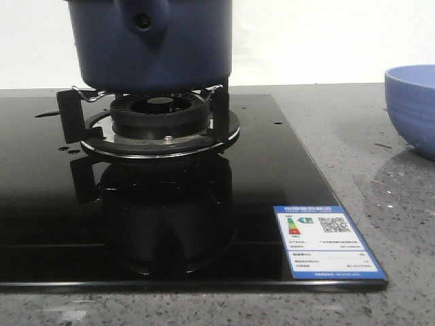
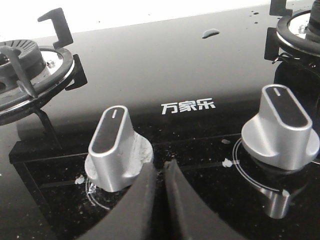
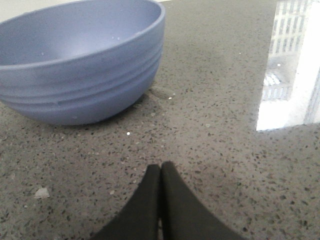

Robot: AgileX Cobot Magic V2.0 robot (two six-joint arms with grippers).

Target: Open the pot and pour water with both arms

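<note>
The dark navy pot [image 1: 151, 42] stands on the burner stand [image 1: 160, 115] of the black glass hob; its handle lug with a dark hole faces the front camera, and its top is cut off by the frame. Small drops of water [image 2: 210, 33] lie on the glass. My left gripper [image 2: 160, 165] is shut with nothing in it, low over the hob's front strip between two silver knobs, close to the nearer knob [image 2: 116, 147]. My right gripper [image 3: 160, 166] is shut and empty above the speckled counter, short of the periwinkle bowl [image 3: 80, 60]. Neither gripper shows in the front view.
The second silver knob [image 2: 281, 128] sits to one side of the left gripper. A second burner [image 2: 30, 75] with black pot supports is beyond the nearer knob. The periwinkle bowl [image 1: 412, 107] stands on the grey counter right of the hob. An energy label [image 1: 326, 241] marks the hob's front right corner.
</note>
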